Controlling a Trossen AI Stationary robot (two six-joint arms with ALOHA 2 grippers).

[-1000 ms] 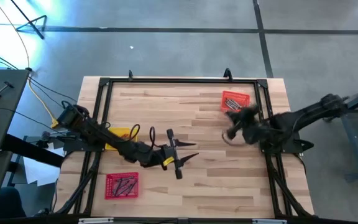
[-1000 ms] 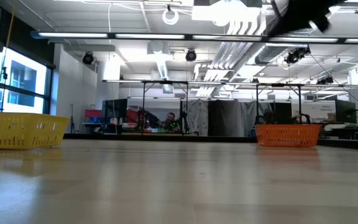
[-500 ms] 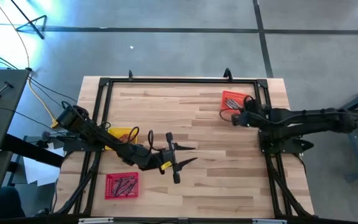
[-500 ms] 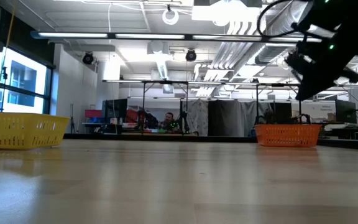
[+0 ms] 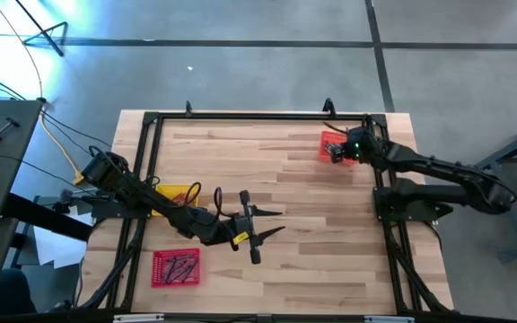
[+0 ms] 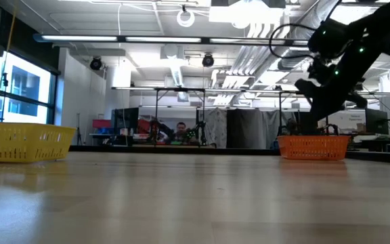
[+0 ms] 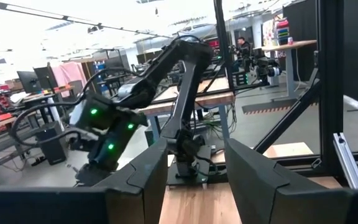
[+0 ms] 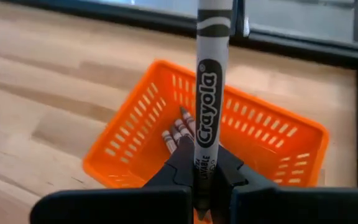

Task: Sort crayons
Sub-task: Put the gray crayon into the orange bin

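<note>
Right gripper point(image 8: 204, 180) pinches a grey paper-wrapped crayon point(image 8: 209, 93) above the small orange slotted plastic tray point(image 8: 135, 149), which already holds several crayons. Left gripper point(image 5: 272, 222) hovers mid-table, fingers spread, empty. Drop pending; sorting looks nearly finished.

On the wooden table point(image 5: 312, 206) sit an orange tray point(image 5: 333, 141), a yellow tray point(image 5: 176, 192) and a red tray point(image 5: 176, 267).

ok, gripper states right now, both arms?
Left gripper: open, empty, mid-table.
Right gripper: shut on a grey crayon, over the orange tray.
</note>
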